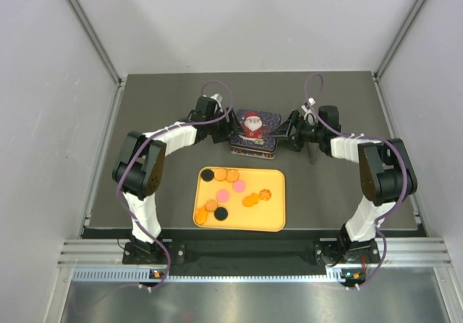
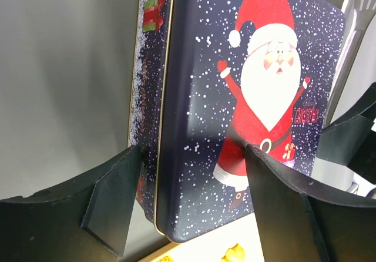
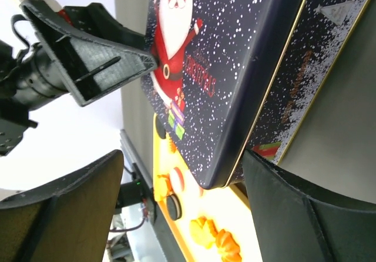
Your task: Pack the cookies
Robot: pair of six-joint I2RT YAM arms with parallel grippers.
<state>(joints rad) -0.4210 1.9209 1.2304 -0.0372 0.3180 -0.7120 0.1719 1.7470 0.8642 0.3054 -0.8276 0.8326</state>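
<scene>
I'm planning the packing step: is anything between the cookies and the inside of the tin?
Yes. The Santa lid sits closed on the tin, behind the yellow tray where the cookies lie; it covers the opening.

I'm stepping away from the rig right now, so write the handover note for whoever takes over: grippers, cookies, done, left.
Left gripper: open, jaws astride the left edge of the Santa tin; contact unclear.
Right gripper: open, jaws astride the tin's right edge.
Cookies: all those in view lie loose on the yellow tray, nearer the arm bases than the tin.
Done: nothing visibly packed; the lid is on the tin.
Left: lift the lid off, move the cookies into the tin, probably close it.
</scene>
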